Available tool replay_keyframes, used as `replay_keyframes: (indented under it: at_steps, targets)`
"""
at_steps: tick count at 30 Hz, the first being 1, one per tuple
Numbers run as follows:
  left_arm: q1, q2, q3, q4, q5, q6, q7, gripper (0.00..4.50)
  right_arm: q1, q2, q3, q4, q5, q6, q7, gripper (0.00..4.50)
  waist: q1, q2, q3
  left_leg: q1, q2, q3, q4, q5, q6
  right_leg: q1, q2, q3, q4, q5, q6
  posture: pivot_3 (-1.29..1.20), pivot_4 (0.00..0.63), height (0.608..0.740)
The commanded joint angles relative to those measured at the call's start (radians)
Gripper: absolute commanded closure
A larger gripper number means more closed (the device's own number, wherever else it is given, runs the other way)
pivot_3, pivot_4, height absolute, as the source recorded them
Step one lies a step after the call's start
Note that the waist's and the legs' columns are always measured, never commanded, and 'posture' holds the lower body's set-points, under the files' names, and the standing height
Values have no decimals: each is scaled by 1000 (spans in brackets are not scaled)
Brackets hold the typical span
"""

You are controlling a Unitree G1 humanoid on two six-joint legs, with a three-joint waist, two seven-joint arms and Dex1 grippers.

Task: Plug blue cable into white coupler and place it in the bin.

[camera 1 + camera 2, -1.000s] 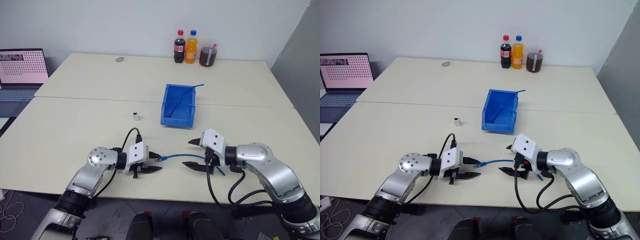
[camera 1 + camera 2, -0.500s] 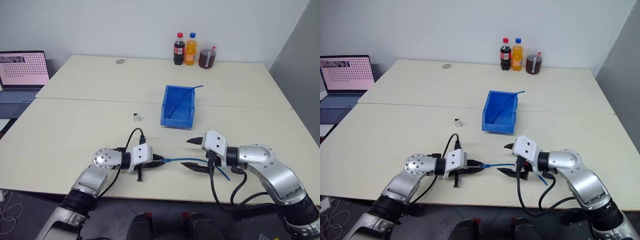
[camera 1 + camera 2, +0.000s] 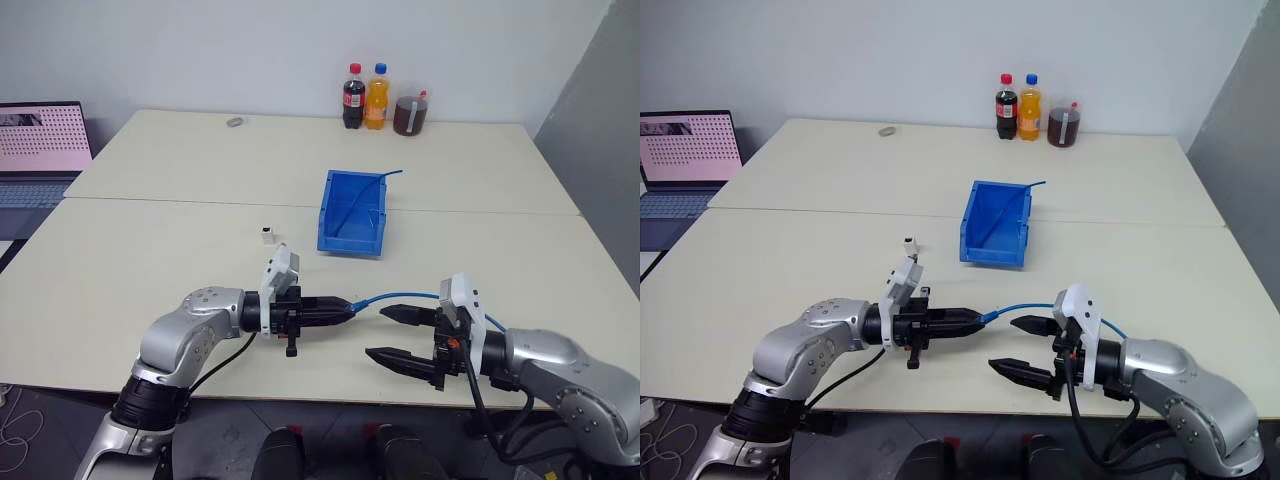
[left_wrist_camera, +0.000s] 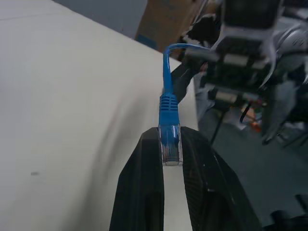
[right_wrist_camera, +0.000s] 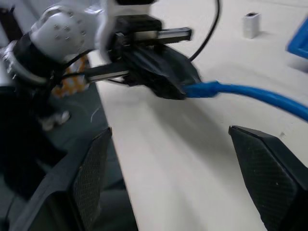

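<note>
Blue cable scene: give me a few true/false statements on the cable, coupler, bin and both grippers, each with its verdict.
1. The left gripper is shut on the blue cable at its plug. True.
2. The right gripper holds the white coupler. False: it is open and empty; the coupler stands on the table.
3. The coupler lies in the bin. False: it stands left of the bin.
4. Three drink containers stand at the table's far edge. True.

You're looking at an office or lab room: pale tables [image 3: 180,180] pushed together, an open laptop [image 3: 40,140], plain white wall [image 3: 200,50].
</note>
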Motion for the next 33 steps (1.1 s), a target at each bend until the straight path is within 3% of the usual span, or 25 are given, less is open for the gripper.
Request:
replay_keyframes:
  at_steps: [1, 10, 24, 27, 33]
  targets:
    - [-19, -10, 56, -28, -97, 82, 30, 4256, 6, 60, -63, -16, 99, 3, -85, 387, -3, 0, 0, 0, 0, 0, 0, 0, 0, 0, 0, 0, 0, 0, 0, 0, 150, 740]
    - [-23, -35, 101, -21, -174, 153, 93, 4256, -40, 117, -102, 20, 244, 1, -190, 387, -15, 0, 0, 0, 0, 0, -1, 0, 0, 0, 0, 0, -1, 0, 0, 0, 150, 740]
    - [-26, -45, 127, -22, -221, 183, 133, 4256, -148, 130, -48, 116, 288, -22, -206, 387, -15, 0, 1, -1, 0, 0, -2, 0, 0, -1, 0, 0, -2, 0, -1, 0, 150, 740]
    - [-25, -41, 130, -22, -224, 185, 133, 4256, -158, 133, -31, 126, 286, -27, -198, 897, -15, 0, 1, -1, 0, 0, -2, 0, 0, -1, 0, 0, -2, 0, -1, 0, 150, 740]
    - [-23, -36, 134, -24, -228, 187, 131, 4256, -174, 134, -3, 139, 282, -37, -183, 2439, -15, 0, 1, -1, 0, 0, -2, 0, 0, -1, 0, 0, -2, 0, -1, 0, 150, 740]
